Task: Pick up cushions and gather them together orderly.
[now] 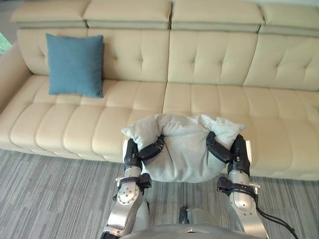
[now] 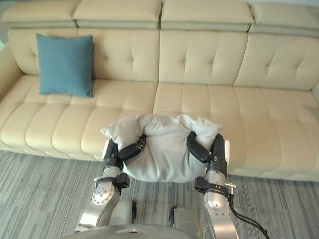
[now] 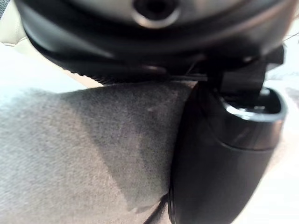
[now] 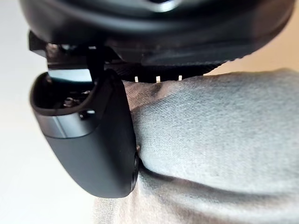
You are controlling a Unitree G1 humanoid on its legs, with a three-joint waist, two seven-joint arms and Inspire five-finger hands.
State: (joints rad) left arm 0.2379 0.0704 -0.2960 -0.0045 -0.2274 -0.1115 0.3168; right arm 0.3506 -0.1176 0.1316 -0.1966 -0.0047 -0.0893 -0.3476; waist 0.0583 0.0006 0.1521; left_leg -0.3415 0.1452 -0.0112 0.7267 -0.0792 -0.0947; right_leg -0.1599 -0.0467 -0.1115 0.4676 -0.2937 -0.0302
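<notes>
The grey cushion (image 1: 184, 149) is held over the front edge of the sofa (image 1: 224, 59), pinched at its sides by the left hand (image 1: 133, 154) and right hand (image 1: 237, 150), well apart from the blue cushion (image 1: 76, 63); slippage is judged possible as the soft filling sags.

No text, label, brand, number or sign could be read. The grey cushion (image 1: 184, 149), the blue cushion (image 1: 75, 64) and the beige sofa (image 1: 209, 94) showed only plain surfaces.
</notes>
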